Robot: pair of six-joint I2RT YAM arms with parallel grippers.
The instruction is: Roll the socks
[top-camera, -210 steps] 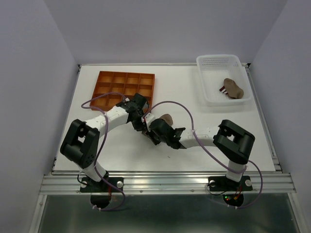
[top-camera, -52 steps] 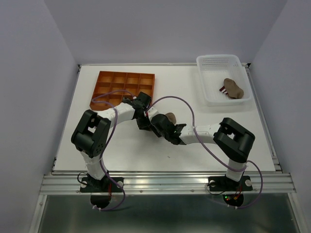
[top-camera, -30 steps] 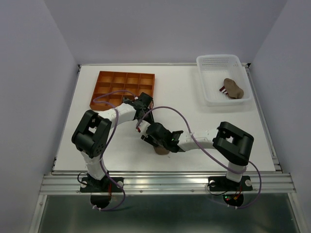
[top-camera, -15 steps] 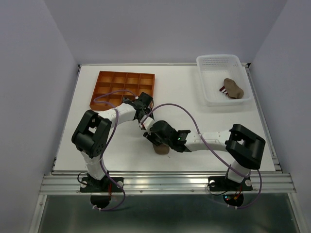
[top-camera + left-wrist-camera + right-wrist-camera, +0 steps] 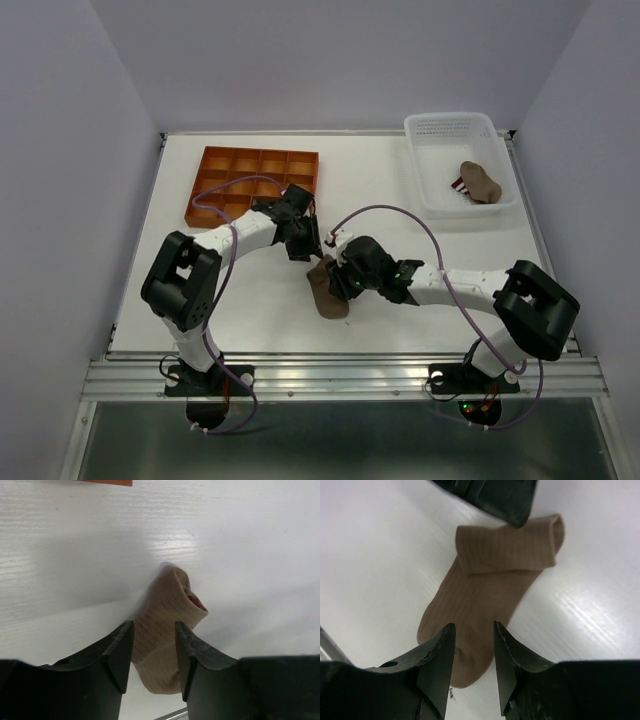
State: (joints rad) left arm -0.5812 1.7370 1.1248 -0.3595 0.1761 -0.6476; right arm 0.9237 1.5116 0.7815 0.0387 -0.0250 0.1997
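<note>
Bare tabletop nearside, orange tray probably close behind

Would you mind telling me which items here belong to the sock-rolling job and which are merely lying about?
Job in hand:
- tan sock on the table
- loose socks in the basket
- left hand
- right hand

Lying about:
- orange tray
- white basket, merely holding the socks
</note>
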